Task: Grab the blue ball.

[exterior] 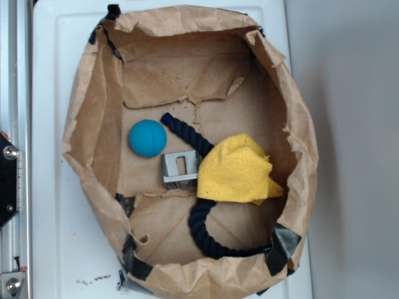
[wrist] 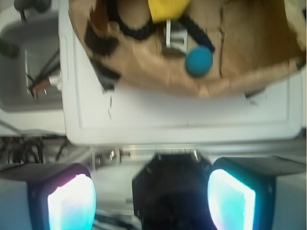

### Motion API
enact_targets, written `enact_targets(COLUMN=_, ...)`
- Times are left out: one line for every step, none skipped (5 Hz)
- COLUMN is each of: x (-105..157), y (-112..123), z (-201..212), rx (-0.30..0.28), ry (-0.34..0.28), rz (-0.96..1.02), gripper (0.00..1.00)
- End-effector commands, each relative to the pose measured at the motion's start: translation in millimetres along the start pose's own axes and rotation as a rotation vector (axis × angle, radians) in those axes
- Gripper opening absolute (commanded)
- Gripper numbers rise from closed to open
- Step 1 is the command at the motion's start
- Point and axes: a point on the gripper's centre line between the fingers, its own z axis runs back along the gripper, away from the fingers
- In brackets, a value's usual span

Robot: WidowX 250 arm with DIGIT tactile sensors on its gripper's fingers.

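There was one blue ball [exterior: 148, 138], one dark navy rope [exterior: 201, 229], one grey metal block [exterior: 179, 170] and one yellow cloth [exterior: 235, 169]. All four lay inside one brown paper bag [exterior: 87, 112], which sat on one white surface [exterior: 50, 205]. One gripper [wrist: 151, 201] showed two lit pads [wrist: 72, 203].

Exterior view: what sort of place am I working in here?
Likely a lab test bench: a taped brown paper bag on a white tray, holding test props such as the blue ball, with an aluminium rail alongside.
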Motion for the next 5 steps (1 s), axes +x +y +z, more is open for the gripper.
enact_targets(x=54.0, y=40.6, z=-14.7, rx=0.035, ry=-0.033, rz=-0.078, gripper=1.0)
enact_targets(x=71.5, y=53.7, z=-29.6, rx=0.006, ry=-0.089, rz=-0.235, gripper=1.0)
enact_targets(x=76.8, y=62.8, z=-45.9, rx=0.072, ry=-0.085, rz=-0.366, gripper=1.0)
enact_targets(x=81.3, y=66.9, z=-64.3, rx=0.062, ry=-0.133, rz=-0.438, gripper=1.0)
enact_targets(x=84.9, y=57.4, z=-84.9, rx=0.022, ry=-0.1, rz=-0.459, gripper=1.0)
